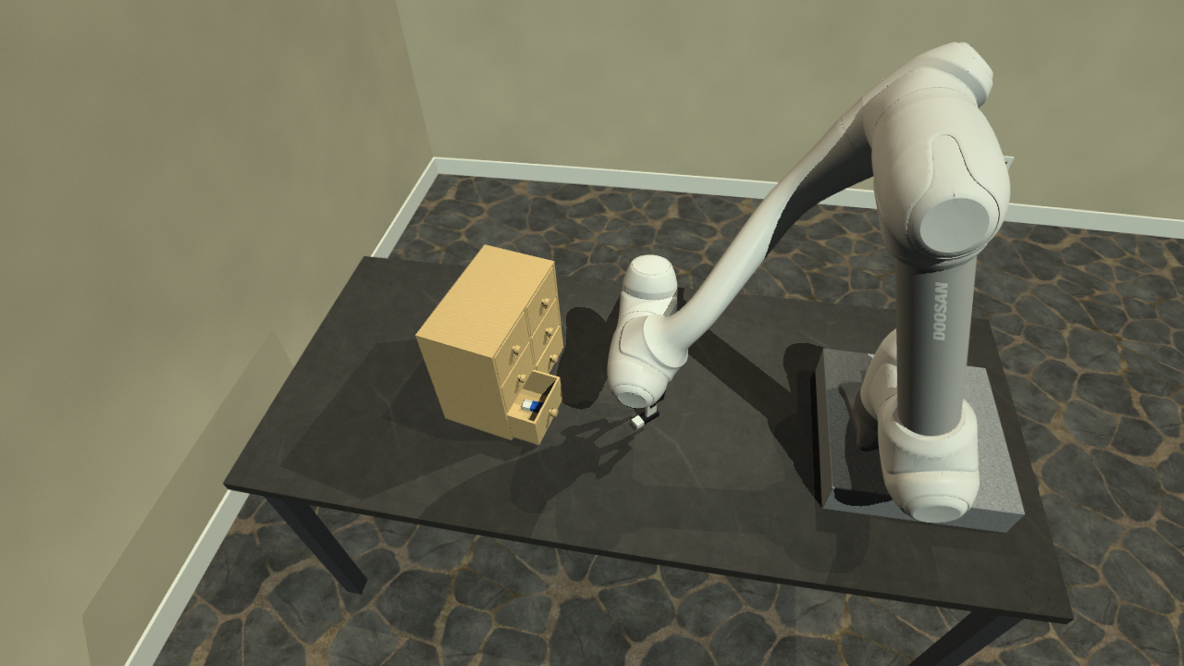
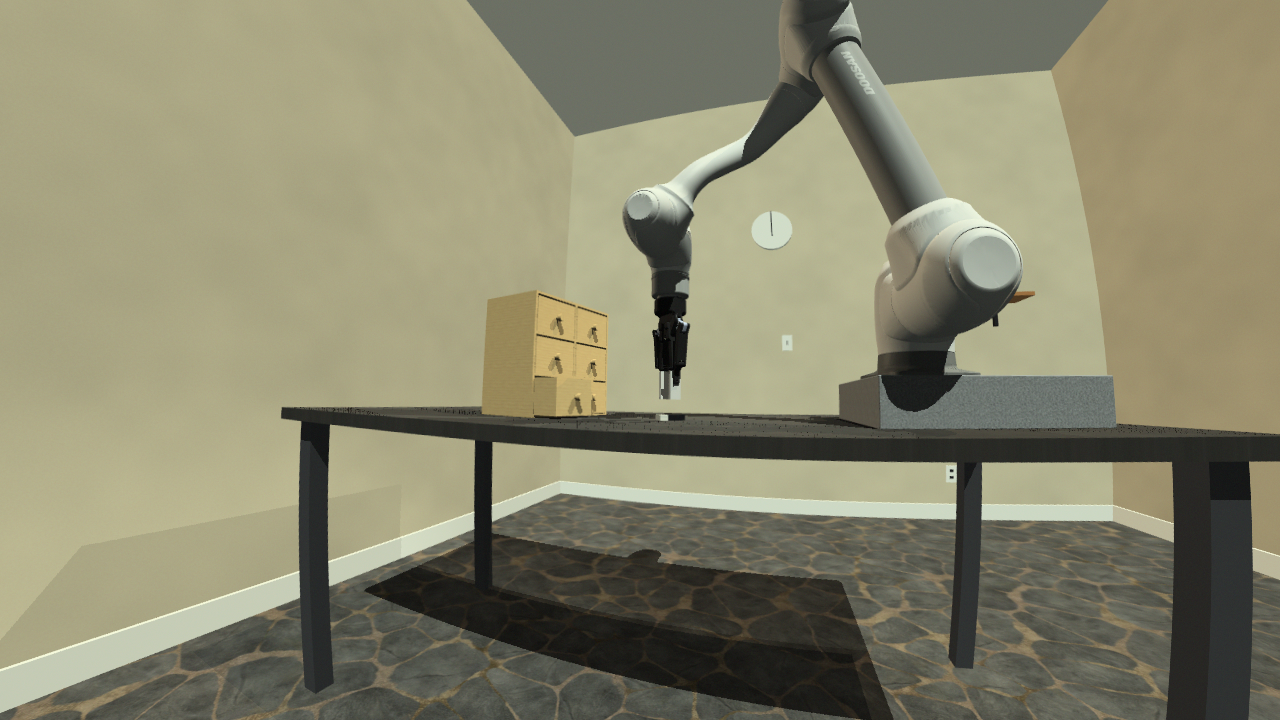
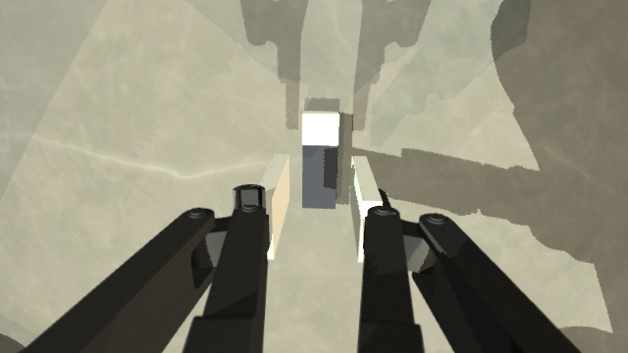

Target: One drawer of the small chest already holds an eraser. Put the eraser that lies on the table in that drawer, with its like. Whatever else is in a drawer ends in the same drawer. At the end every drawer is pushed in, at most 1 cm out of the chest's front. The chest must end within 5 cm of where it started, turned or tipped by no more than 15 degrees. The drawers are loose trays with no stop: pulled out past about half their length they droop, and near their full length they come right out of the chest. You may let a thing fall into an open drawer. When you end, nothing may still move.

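One eraser to fetch: likely lining up the grasp; next, straight down, then pinch its long sides
Loose eraser (image 1: 636,421) (image 2: 666,417) (image 3: 320,169): white-tipped dark block, flat on the tabletop (image 1: 703,530) (image 2: 760,438) (image 3: 147,221), inward of its long front edge
Gripper (image 1: 644,416) (image 2: 669,397) (image 3: 320,177): pale flat fingertips apart above it, nothing between
Chest (image 1: 484,302) (image 2: 510,358): boxy, pale wood grain, toward the tabletop's left end
Bottom drawer (image 1: 526,429) (image 2: 559,396): pulled out, blue-and-white eraser (image 1: 530,405) inside

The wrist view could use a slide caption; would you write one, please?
The gripper's part-open fingers hang above the white-and-dark eraser on the table, not yet gripping it.
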`<state>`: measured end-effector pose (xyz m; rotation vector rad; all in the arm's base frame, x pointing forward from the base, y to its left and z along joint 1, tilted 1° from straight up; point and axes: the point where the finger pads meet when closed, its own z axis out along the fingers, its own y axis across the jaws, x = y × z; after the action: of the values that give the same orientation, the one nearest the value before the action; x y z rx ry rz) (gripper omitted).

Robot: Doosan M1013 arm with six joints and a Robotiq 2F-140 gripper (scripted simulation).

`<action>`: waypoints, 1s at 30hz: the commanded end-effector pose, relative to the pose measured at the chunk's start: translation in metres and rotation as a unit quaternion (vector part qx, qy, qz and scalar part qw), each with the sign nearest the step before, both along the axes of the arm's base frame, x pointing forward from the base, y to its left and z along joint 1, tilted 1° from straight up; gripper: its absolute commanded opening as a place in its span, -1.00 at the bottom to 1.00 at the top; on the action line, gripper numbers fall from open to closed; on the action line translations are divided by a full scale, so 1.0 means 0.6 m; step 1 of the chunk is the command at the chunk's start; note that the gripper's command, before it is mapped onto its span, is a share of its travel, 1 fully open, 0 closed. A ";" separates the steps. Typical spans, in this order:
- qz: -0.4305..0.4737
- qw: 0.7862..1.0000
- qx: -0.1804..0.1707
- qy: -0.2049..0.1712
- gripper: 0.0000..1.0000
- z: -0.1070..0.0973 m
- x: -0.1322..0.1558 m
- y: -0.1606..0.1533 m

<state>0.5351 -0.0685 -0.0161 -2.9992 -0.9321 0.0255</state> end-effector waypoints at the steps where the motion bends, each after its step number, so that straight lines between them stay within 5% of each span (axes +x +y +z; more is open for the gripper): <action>1: -0.001 1.000 0.002 0.000 -0.53 -0.023 -0.004 -0.001; 30: -0.001 1.000 0.002 0.000 -0.53 -0.044 -0.004 -0.001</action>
<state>0.5348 -0.0687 -0.0398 -2.9988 -0.9319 0.0254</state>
